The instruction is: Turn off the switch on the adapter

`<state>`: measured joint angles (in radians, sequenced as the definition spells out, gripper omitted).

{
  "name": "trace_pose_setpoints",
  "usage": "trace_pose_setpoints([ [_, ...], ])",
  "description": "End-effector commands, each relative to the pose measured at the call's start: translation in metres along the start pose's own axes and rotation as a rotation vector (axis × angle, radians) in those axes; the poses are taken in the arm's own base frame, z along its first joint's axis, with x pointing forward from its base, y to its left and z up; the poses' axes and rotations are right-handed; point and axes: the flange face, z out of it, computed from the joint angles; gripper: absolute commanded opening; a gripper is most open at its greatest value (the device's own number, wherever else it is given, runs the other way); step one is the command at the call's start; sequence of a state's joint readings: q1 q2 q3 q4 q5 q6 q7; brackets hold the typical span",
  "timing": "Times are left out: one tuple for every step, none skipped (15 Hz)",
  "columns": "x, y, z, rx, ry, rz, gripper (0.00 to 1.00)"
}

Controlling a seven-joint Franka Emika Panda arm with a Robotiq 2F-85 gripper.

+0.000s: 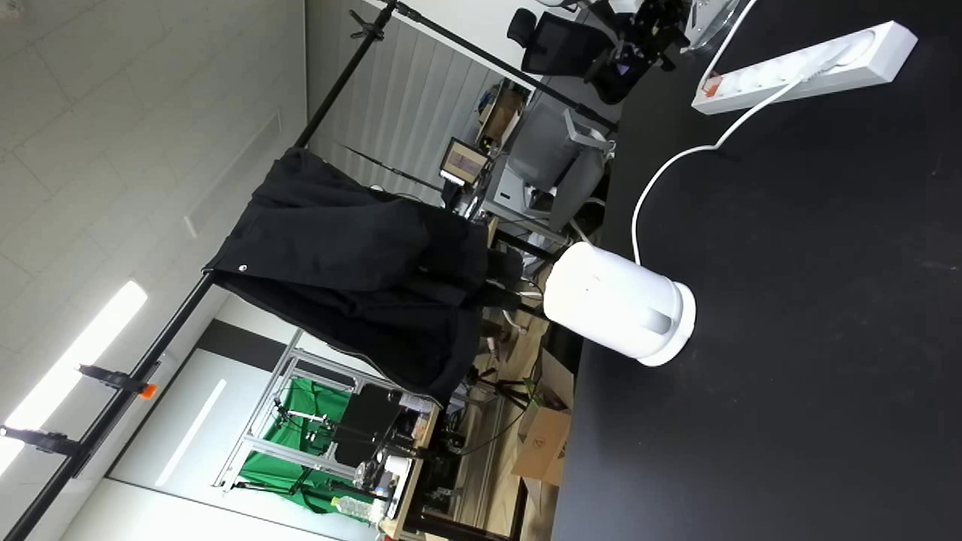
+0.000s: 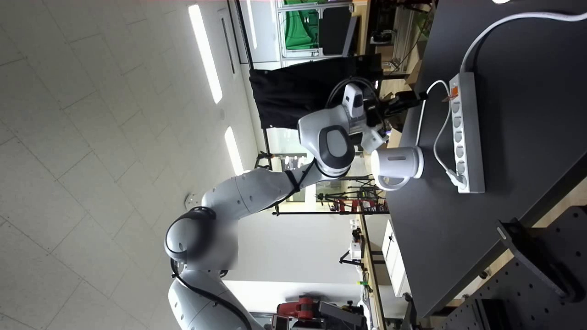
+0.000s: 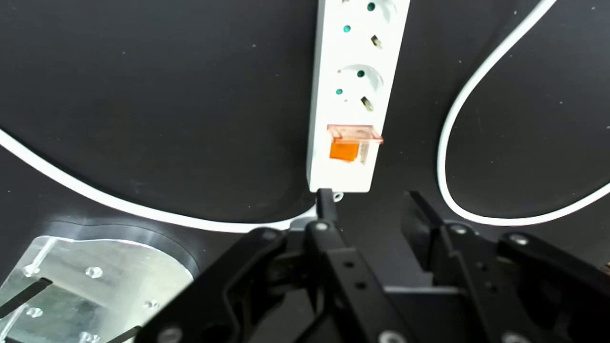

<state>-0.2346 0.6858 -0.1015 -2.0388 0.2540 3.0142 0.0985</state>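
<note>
The adapter is a long white power strip on the black table, seen in both exterior views (image 1: 766, 74) (image 2: 471, 133) and in the wrist view (image 3: 350, 112). Its orange switch (image 3: 343, 151) sits near the end closest to my gripper, with a clear pinkish flap (image 3: 355, 133) standing raised beside it. The switch also shows in an exterior view (image 2: 454, 91). My gripper (image 3: 369, 195) is open and empty, its fingertips apart, just short of the strip's switch end in the wrist view. In an exterior view the gripper (image 2: 421, 97) hangs beside that end. Contact cannot be told.
A white kettle (image 2: 396, 162) stands near the strip, also in an exterior view (image 1: 616, 300). Its cord (image 1: 676, 156) plugs into the strip's far end. A thicker white cord (image 2: 504, 20) leaves the switch end. A clear plate (image 3: 100, 281) lies at the wrist view's lower left.
</note>
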Motion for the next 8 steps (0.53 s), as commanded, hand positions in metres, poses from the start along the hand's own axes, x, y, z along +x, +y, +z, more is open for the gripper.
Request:
trace_pose_setpoints([
  [-0.016, 0.006, -0.023, -0.041, 0.014, -0.010, 0.73],
  [-0.019, 0.008, -0.026, -0.052, 0.020, -0.015, 0.81],
  [-0.022, 0.009, -0.029, -0.060, 0.026, -0.020, 0.87],
  [-0.025, 0.010, -0.031, -0.068, 0.030, -0.026, 0.93],
  [-0.028, 0.012, -0.033, -0.077, 0.037, -0.031, 0.99],
  [-0.031, 0.013, -0.035, -0.088, 0.041, -0.034, 1.00],
  [-0.034, 0.015, -0.036, -0.097, 0.046, -0.038, 1.00],
  [-0.038, 0.016, -0.036, -0.107, 0.049, -0.043, 1.00],
])
